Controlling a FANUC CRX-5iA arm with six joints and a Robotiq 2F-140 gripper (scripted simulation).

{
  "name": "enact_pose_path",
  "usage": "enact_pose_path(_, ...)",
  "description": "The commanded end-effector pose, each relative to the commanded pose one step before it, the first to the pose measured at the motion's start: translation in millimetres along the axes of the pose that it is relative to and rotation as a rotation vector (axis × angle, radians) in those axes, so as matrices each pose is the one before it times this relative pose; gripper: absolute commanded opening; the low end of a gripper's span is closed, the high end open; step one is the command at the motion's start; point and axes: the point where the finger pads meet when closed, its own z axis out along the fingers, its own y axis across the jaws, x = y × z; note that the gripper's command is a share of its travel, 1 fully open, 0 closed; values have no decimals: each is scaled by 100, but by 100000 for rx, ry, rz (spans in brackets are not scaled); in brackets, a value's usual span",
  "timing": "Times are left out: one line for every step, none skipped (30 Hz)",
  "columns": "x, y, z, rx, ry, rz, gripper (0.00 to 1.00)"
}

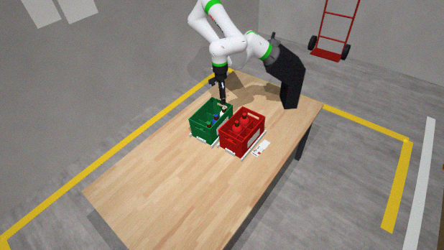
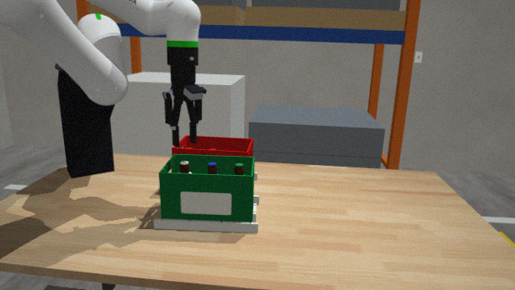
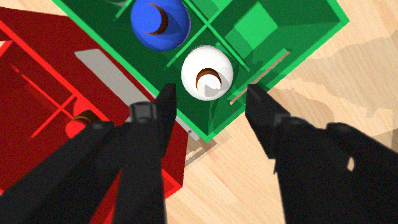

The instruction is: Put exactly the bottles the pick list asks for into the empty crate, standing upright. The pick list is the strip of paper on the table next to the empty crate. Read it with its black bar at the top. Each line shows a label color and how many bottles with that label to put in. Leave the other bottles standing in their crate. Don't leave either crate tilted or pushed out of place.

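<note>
My gripper [image 1: 223, 103] [image 2: 184, 143] [image 3: 211, 99] is open and empty, pointing down above the white bottle [image 1: 223, 113] [image 2: 184, 168] [image 3: 206, 62] at one end of the green crate [image 1: 202, 131] [image 2: 242, 200] [image 3: 305, 35]. In the wrist view its fingertips lie on either side of that bottle. A blue bottle [image 1: 215, 119] [image 2: 212, 168] [image 3: 160, 35] and a green-capped bottle [image 1: 209, 125] [image 2: 239, 169] stand in the same row. The red crate [image 1: 229, 142] [image 2: 222, 143] holds two red bottles, one [image 1: 236, 127] beside the other [image 1: 244, 119]. The pick list [image 1: 264, 145] lies beside the red crate; its lines are too small to read surely.
Both crates stand level and side by side, between low white rails [image 1: 253, 144] [image 2: 206, 224] on the wooden table [image 1: 162, 172] [image 2: 354, 217]. The green crate's end wall rises close to the white bottle. The black robot pedestal [image 1: 290, 86] [image 2: 87, 133] stands at the table's end.
</note>
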Motion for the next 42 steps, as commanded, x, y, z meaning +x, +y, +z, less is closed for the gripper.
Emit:
enact_pose_path(27, -31, -32, 61, 58, 7, 44)
enact_pose_path(0, 0, 0, 0, 0, 0, 44)
enact_pose_path(2, 4, 124, 11, -2, -2, 44)
enact_pose_path(-2, 1, 130, 0, 0, 0, 44)
enact_pose_path(3, -1, 139, 0, 0, 0, 44)
enact_pose_path(0, 0, 0, 0, 0, 0, 44)
enact_pose_path(0, 0, 0, 0, 0, 0, 44)
enact_pose_path(-2, 1, 130, 0, 0, 0, 44)
enact_pose_path(-1, 1, 130, 0, 0, 0, 44)
enact_pose_path(3, -1, 140, 0, 0, 0, 44)
enact_pose_path(0, 0, 133, 0, 0, 0, 44)
enact_pose_path(0, 0, 133, 0, 0, 0, 44)
enact_pose_path(0, 0, 133, 0, 0, 0, 44)
enact_pose_path(0, 0, 133, 0, 0, 0, 44)
enact_pose_path(0, 0, 133, 0, 0, 0, 44)
enact_pose_path(0, 0, 133, 0, 0, 0, 44)
enact_pose_path(0, 0, 133, 0, 0, 0, 44)
enact_pose_path(0, 0, 133, 0, 0, 0, 44)
enact_pose_path(0, 0, 133, 0, 0, 0, 44)
enact_pose_path(0, 0, 133, 0, 0, 0, 44)
enact_pose_path(0, 0, 133, 0, 0, 0, 44)
enact_pose_path(0, 0, 133, 0, 0, 0, 44)
enact_pose_path(0, 0, 0, 0, 0, 0, 44)
enact_pose_path(0, 0, 0, 0, 0, 0, 44)
enact_pose_path(-1, 0, 129, 0, 0, 0, 44)
enact_pose_path(1, 0, 138, 0, 0, 0, 44)
enact_pose_path(0, 0, 133, 0, 0, 0, 44)
enact_pose_path(0, 0, 133, 0, 0, 0, 44)
enact_pose_path(0, 0, 133, 0, 0, 0, 44)
enact_pose_path(0, 0, 133, 0, 0, 0, 44)
enact_pose_path(0, 0, 133, 0, 0, 0, 44)
enact_pose_path(0, 0, 133, 0, 0, 0, 44)
enact_pose_path(0, 0, 133, 0, 0, 0, 44)
enact_pose_path(0, 0, 133, 0, 0, 0, 44)
enact_pose_path(0, 0, 133, 0, 0, 0, 44)
enact_pose_path(0, 0, 133, 0, 0, 0, 44)
enact_pose_path(0, 0, 133, 0, 0, 0, 44)
enact_pose_path(0, 0, 133, 0, 0, 0, 44)
enact_pose_path(0, 0, 133, 0, 0, 0, 44)
enact_pose_path(0, 0, 0, 0, 0, 0, 44)
enact_pose_path(0, 0, 0, 0, 0, 0, 44)
enact_pose_path(-1, 0, 129, 0, -1, 0, 44)
